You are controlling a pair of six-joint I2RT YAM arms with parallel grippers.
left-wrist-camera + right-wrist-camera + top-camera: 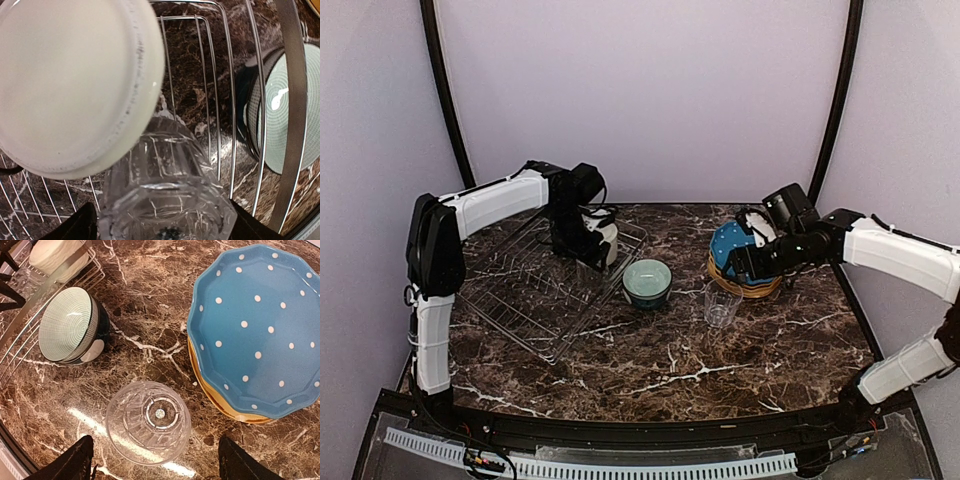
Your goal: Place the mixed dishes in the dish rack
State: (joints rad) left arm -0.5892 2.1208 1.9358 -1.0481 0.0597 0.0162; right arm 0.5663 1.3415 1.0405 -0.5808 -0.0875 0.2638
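Although the cream mug (70, 85) already sits in the wire dish rack (520, 300) beside the left tool (165, 231), most of the load is left. A clear ribbed glass (165, 195) stands between that tool's fingers; clamped or freed, I cannot tell. The right tool (152, 452), spread and empty, hovers over a second glass (148, 415). Ahead of it on the marble bench (150, 305) wait the ringed teal bowl (67, 322) and the scalloped blue dotted plate (260, 325), stacked on a mustard plate (216, 401).

The left arm (495, 200) and right arm (900, 255) wear white shells on their long links, with black joint housings between. Black cables loop just behind the left end effector (588, 250) and right end effector (745, 262), whose fingers (75, 462) are matte black
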